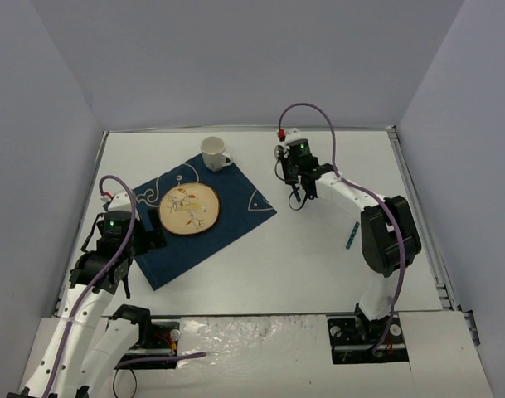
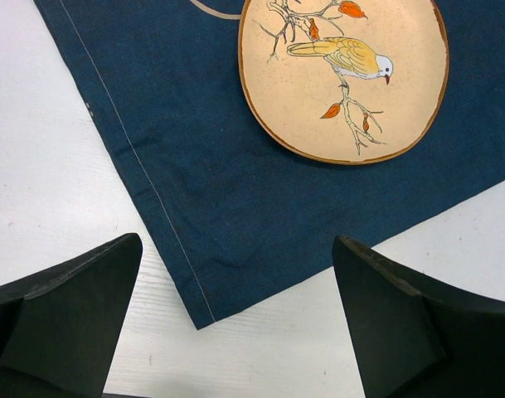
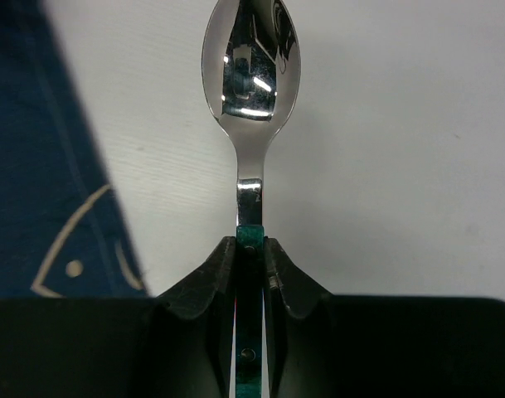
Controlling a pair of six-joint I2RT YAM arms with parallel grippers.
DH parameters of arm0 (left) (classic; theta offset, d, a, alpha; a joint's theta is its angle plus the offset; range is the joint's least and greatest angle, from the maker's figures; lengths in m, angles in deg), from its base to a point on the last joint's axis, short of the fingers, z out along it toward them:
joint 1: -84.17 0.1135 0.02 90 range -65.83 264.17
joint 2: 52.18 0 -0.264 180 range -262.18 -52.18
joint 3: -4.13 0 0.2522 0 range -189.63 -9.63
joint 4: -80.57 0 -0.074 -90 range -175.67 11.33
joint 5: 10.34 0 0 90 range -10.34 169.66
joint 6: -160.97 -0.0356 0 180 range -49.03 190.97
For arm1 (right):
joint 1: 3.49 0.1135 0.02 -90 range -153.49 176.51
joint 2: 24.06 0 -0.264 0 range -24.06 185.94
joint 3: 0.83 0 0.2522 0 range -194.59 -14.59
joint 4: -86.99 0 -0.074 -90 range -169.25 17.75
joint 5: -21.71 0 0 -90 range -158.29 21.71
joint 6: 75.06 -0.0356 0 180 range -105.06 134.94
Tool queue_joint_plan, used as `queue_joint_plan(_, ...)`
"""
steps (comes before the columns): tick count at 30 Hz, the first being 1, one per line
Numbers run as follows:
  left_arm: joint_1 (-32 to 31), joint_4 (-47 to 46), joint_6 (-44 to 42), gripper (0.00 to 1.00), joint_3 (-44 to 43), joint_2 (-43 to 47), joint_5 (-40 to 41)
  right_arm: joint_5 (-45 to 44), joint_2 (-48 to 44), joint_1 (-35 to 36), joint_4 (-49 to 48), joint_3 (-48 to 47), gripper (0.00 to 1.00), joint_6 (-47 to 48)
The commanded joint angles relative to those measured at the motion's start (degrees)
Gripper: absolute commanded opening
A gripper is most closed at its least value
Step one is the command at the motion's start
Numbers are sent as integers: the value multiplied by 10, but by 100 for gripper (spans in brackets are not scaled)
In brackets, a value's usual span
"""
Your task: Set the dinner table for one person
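Observation:
The dinner table [image 1: 318, 257] is a white tabletop. A dark blue placemat [image 1: 235, 217] lies on it at the left, with a round bird-painted plate [image 1: 188, 209] on it and a white mug [image 1: 214, 153] at its far corner. My right gripper [image 1: 296, 192] is shut on the green handle of a metal spoon [image 3: 250, 66], held just right of the placemat's right corner [image 3: 36, 166]. Its jaws [image 3: 250, 249] clamp the handle, and the bowl points away. My left gripper [image 2: 235, 332] is open and empty above a placemat corner [image 2: 198, 319], near the plate [image 2: 343, 75].
A thin teal-handled utensil [image 1: 350, 236] lies on the table to the right, beside the right arm's elbow. Grey walls enclose the table on three sides. The left arm [image 1: 111, 240] hangs over the placemat's left edge.

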Motion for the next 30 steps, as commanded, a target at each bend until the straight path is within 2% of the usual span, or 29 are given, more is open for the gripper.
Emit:
queue_joint_plan(1,1,-25,0,97,-10,-4,5,60,-30,50,-22,-6,0,30)
queue_joint_plan(12,1,-19,2,97,-12,-1,13,74,36,141,-26,-51,0,12)
queue_joint_plan(20,0,-19,2,97,-12,-1,15,75,93,149,-67,-80,0,-28)
queue_joint_plan(30,0,-17,3,97,-12,-1,19,71,148,155,-74,-134,0,-13)
